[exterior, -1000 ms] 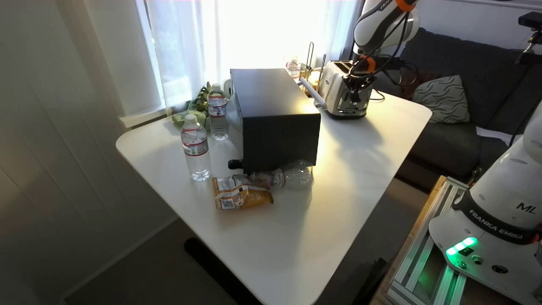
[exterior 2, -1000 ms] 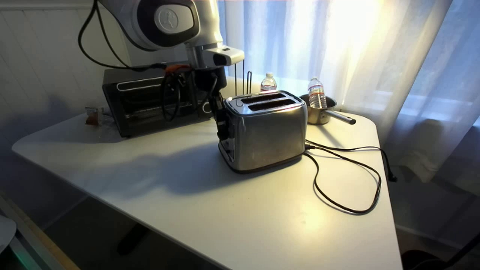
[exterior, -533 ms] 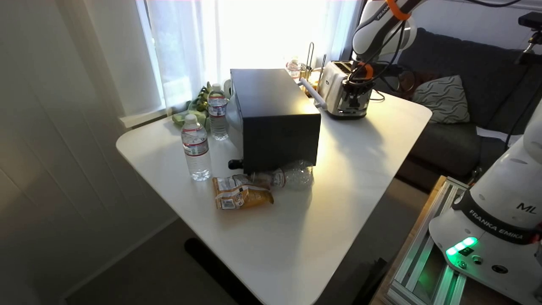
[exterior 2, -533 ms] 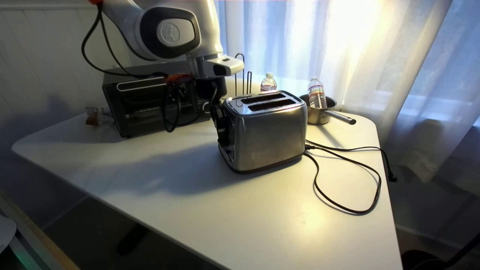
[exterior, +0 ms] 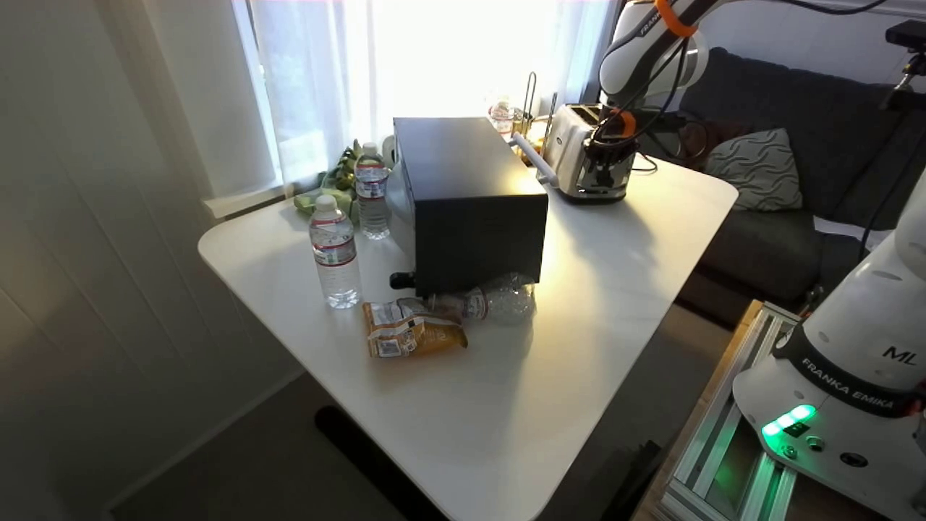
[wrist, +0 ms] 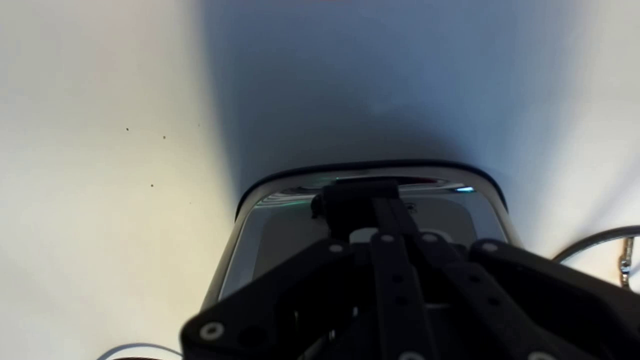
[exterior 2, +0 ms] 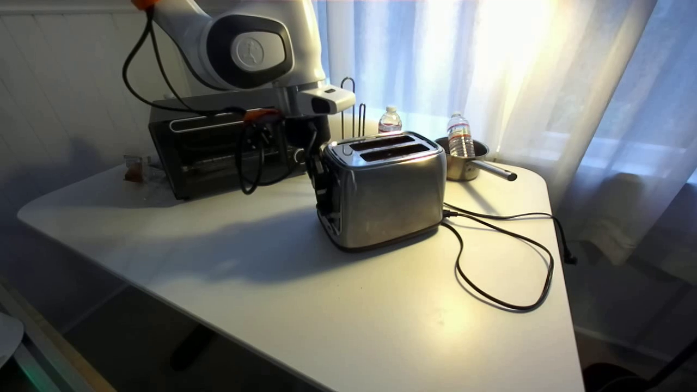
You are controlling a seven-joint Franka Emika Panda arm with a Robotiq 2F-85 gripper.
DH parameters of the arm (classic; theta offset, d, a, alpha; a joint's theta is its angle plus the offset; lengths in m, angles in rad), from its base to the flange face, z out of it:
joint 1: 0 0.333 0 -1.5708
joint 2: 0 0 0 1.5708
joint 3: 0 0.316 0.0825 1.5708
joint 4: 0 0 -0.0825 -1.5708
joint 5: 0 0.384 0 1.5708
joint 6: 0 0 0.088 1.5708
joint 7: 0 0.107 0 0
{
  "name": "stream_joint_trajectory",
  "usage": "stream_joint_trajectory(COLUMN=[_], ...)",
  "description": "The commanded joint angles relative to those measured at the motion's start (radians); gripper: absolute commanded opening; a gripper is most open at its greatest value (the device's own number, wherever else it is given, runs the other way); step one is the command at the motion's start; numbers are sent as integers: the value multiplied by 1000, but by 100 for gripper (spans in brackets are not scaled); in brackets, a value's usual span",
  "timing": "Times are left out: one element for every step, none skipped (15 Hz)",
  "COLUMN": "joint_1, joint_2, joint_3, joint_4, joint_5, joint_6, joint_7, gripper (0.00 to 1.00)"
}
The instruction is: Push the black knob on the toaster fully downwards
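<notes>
The silver toaster (exterior: pixel 566 148) stands upright on the far part of the table, and it also shows in an exterior view (exterior 2: pixel 395 201) with its two slots on top. My gripper (exterior 2: pixel 325 197) points down beside the toaster's narrow end face, very close to it or touching. In the wrist view the gripper (wrist: pixel 387 207) has its fingers together over the toaster's grey end panel (wrist: pixel 287 235). The black knob cannot be told apart from the dark fingers; it is hidden or merges with them. No object shows clearly between the fingers.
A large black oven (exterior: pixel 477 239) with a pale handle (exterior: pixel 534 159) stands near the toaster's end. A pan (exterior 2: pixel 462 170) holding a bottle is behind the toaster. A black cord (exterior 2: pixel 551 267) loops on the white table (exterior 2: pixel 381 321). Bottles and an orange bag (exterior: pixel 416 336) lie by the oven.
My gripper has moved downward along the toaster's end face, mostly in the first half second and only slightly since. The toaster and the other objects have not moved.
</notes>
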Motion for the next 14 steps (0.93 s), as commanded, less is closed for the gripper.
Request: stream_joint_trajectory(joint_1=[10, 10, 10, 10, 9, 9, 9, 8, 8, 8, 9, 10, 8, 8], joint_2=[135, 133, 131, 131, 130, 128, 127, 125, 121, 117, 115, 112, 107, 104], joint_3=[-8, -7, -6, -7, -7, -8, -8, -8, -6, -6, -7, -9, -8, -9], joint_4=[36, 38, 39, 40, 42, 42, 43, 42, 40, 37, 36, 35, 32, 30], joint_5=[31, 33, 35, 34, 35, 35, 34, 36, 39, 38, 37, 33, 38, 39], joint_6=[16, 12, 10, 8, 6, 5, 4, 6, 8, 8, 8, 10, 14, 19], joint_7=[-6, -8, -10, -9, -10, -10, -9, -11, -12, -13, -12, -8, -10, -8], gripper=[0, 0, 0, 0, 0, 0, 0, 0, 0, 0, 0, 0, 0, 0])
